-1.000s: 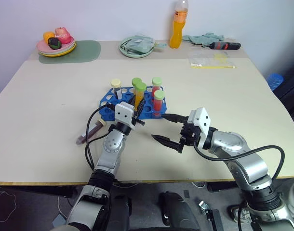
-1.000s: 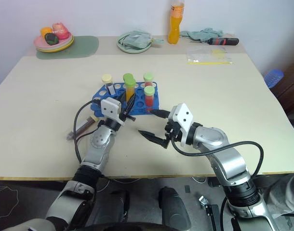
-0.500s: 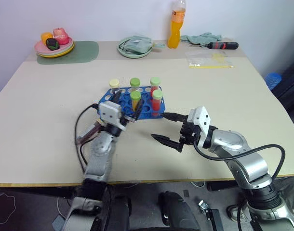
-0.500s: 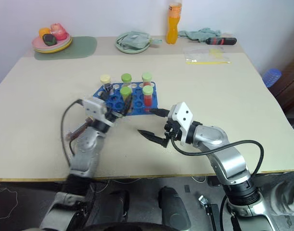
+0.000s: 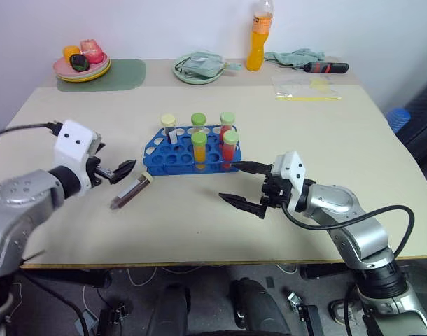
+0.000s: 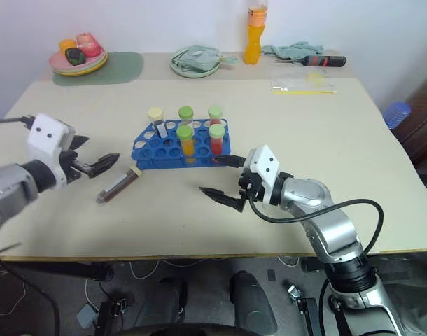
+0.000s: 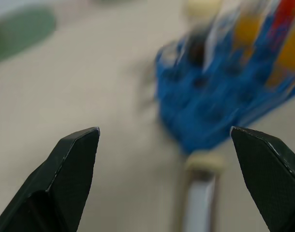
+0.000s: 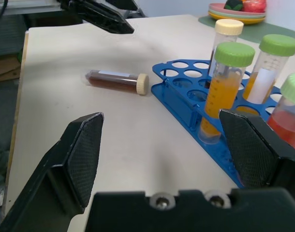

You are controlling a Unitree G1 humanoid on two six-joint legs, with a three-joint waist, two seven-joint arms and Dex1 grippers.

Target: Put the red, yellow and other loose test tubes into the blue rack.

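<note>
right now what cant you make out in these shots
- Blue rack: blurred in the left wrist view; its holes cannot be counted there.
- Brown tube lying on the table: cut off by the left wrist view's edge, label unreadable.
- Plate of items at the far corner: too small in the eye views to identify.
- Red tube: cut by the right wrist view's edge and partly behind the right hand's finger.

Two robot arms reach over the tabletop. The left tool (image 5: 122, 170) sits at about nine o'clock, black fingers spread, empty, pointing toward three o'clock. The right tool (image 5: 244, 187) sits near four o'clock, fingers wide apart, empty, pointing toward nine o'clock.
</note>
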